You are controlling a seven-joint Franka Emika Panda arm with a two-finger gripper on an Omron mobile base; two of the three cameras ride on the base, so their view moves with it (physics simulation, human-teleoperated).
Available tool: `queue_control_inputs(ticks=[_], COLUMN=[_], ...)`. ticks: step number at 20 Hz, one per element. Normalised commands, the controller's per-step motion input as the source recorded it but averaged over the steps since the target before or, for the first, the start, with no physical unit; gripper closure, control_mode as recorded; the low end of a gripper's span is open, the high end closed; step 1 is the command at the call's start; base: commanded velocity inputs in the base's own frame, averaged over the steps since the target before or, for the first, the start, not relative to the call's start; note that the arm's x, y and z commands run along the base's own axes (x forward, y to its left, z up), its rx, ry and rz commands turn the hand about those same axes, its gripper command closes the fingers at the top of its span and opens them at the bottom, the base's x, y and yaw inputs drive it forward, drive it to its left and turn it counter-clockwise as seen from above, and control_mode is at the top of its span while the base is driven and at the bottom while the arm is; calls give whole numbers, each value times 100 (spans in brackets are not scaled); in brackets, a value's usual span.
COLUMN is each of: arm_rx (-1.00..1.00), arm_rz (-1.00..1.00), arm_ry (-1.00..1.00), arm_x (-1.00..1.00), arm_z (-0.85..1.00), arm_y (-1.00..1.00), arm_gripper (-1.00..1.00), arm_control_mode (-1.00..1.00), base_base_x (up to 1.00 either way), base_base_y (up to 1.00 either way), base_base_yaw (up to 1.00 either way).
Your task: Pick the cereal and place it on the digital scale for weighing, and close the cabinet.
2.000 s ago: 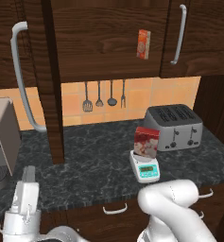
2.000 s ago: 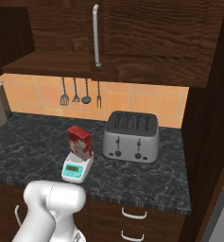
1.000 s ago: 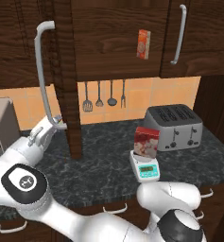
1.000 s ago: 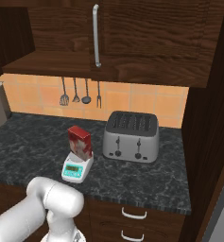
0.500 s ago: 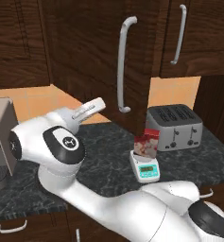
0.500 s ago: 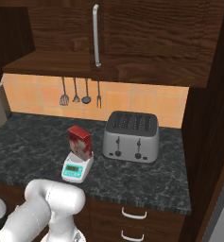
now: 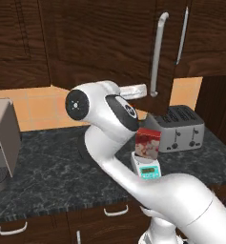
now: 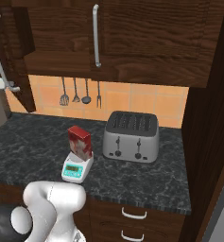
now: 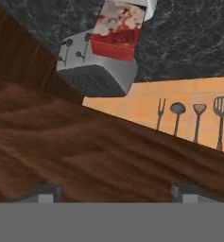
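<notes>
The cereal (image 7: 148, 143), a red box with a whitish-pink picture, stands upright on the digital scale (image 7: 147, 170) on the dark counter; both also show as the cereal (image 8: 80, 141) on the scale (image 8: 76, 170). The cabinet (image 7: 109, 43) has its left door swung most of the way in; in the right base view this door (image 8: 20, 61) still stands out at an angle. My gripper (image 7: 144, 89) presses against the door's face beside its bar handle (image 7: 157, 52). The hand view looks along the wood, with the fingertips (image 9: 45, 193) wide apart and open, and the cereal (image 9: 118, 28) beyond.
A grey toaster (image 8: 131, 136) sits right of the scale. Utensils (image 8: 80, 92) hang on the orange tiled wall. A grey appliance (image 7: 0, 143) stands at the counter's left end. Drawers (image 8: 132, 215) run below the counter. A tall dark wood unit (image 8: 210, 118) closes off the right.
The arm has swept right, pushing the left cabinet door from wide open to nearly shut. The shelf's orange-red box is now hidden behind it. Cereal and scale have not moved.
</notes>
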Motion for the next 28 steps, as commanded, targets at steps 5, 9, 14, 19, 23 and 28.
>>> queue_control_inputs(ticks=[5,9,14,19,23,28], arm_rx=[35,36,33,12,0,0], arm_rz=[28,28,26,15,13,8], arm_ry=[-34,-23,-6,-1,-4,-7], arm_x=[58,94,100,85,79,100], arm_z=[18,6,0,-17,-36,-37], arm_y=[-100,-99,-82,-56,-24,-14], arm_gripper=[-100,-100,-100,-100,-100,-100], arm_control_mode=[-100,-100,-100,-100,-100,-100], base_base_x=[0,0,0,0,0,0], base_base_y=[0,0,0,0,0,0], base_base_yaw=[0,0,0,0,0,0])
